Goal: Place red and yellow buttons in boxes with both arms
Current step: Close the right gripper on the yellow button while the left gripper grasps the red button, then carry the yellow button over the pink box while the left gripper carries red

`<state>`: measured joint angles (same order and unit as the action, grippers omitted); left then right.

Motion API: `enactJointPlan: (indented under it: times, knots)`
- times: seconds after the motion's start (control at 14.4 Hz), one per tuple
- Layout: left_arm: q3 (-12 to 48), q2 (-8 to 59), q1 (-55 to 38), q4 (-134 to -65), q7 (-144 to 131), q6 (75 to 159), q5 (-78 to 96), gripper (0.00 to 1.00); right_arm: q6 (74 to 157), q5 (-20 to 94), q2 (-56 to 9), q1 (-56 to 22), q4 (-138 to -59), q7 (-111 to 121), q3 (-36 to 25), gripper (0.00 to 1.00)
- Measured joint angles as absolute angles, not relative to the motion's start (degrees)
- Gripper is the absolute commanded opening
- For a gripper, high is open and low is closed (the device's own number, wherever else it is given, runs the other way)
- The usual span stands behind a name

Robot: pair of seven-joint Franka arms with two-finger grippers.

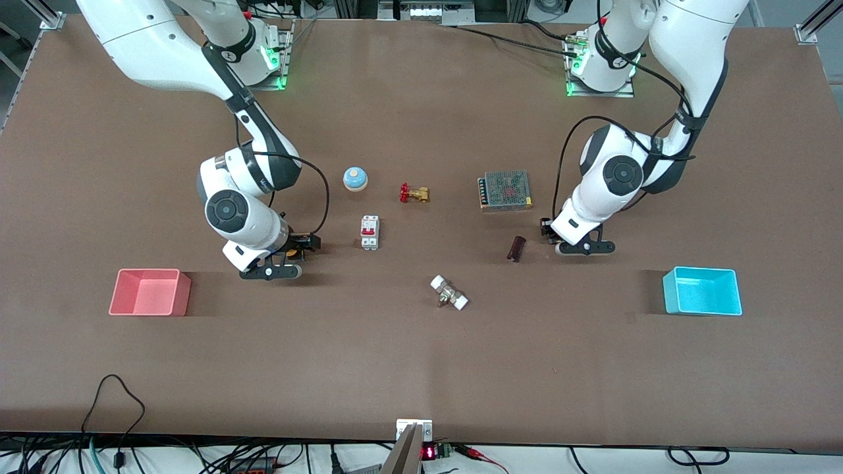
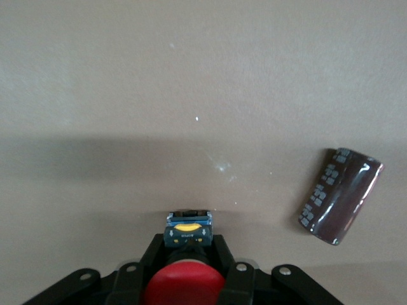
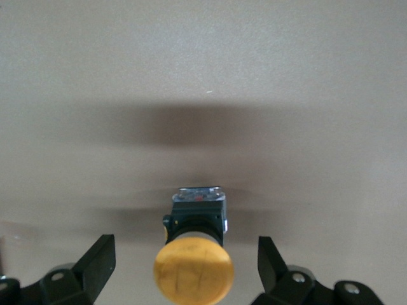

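The red button (image 2: 184, 286) sits between the fingers of my left gripper (image 2: 189, 246), which is shut on it low over the table, beside a dark capacitor (image 2: 340, 194). In the front view this gripper (image 1: 546, 230) hides the button. The yellow button (image 3: 194, 273) stands on the table between the wide-open fingers of my right gripper (image 3: 184, 254), untouched. In the front view that gripper (image 1: 304, 245) is low, close to the circuit breaker. The salmon-pink box (image 1: 150, 293) is at the right arm's end of the table. The cyan box (image 1: 702, 291) is at the left arm's end. Both boxes look empty.
A pale-blue bell (image 1: 355, 178), a brass valve with a red handle (image 1: 413, 193), a circuit breaker (image 1: 369, 232) and a mesh-topped power supply (image 1: 505, 190) lie mid-table. The capacitor (image 1: 516, 248) lies beside my left gripper. A white-ended fitting (image 1: 449, 293) lies nearer the front camera.
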<state>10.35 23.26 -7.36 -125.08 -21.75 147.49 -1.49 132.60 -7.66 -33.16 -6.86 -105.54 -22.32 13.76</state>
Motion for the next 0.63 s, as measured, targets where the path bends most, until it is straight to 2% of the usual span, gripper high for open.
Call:
enactJointPlan:
  times: [0.14, 0.35, 0.49, 0.63]
  knots:
    - [10.07, 21.57, -7.04, -121.39, -21.75, 139.41, -1.49, 0.17, 132.60, -7.67, -33.17, -6.84, -105.54, -22.32, 13.76, 0.89]
    - [9.65, 19.21, -6.12, -112.08, -21.68, 124.53, -3.28, 0.17, 132.60, -7.67, -33.16, -6.84, -105.54, -22.31, 13.76, 0.79]
    - [9.51, 18.87, -5.71, -105.91, -21.48, 116.56, -4.81, 0.17, 132.60, -7.67, -33.17, -6.82, -105.54, -22.31, 13.76, 0.65]
    - [9.41, 18.87, -4.83, -101.34, -18.94, 112.26, -6.33, 0.17, 132.60, -7.67, -33.17, -6.78, -105.54, -22.31, 13.76, 0.47]
